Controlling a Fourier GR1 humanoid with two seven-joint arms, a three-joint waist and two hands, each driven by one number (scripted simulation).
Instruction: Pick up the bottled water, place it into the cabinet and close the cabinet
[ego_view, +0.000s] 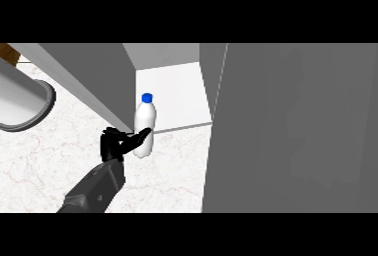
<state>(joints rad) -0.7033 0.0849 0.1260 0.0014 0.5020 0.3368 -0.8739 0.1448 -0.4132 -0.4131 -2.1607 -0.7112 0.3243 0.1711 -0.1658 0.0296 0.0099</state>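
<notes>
White bottled water, blue-capped, stands upright at the cabinet mouth, gripped by the left hand curled round it at seven o'clock; its base seemingly touches the marble table.

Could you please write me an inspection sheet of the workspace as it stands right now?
Surface: white marbled counter.
Job's things: bottled water, white with blue cap, upright at the open cabinet front; cabinet door open, at the view's right.
Clutter: grey cylindrical object at the view's left.
Hands: left hand curled round the bottle's lower part; right hand not in view.
Cables: nothing seen.
Surroundings: a bit of brown, wood-like surface seen beyond cabinet and counter, at the view's top left corner.
</notes>
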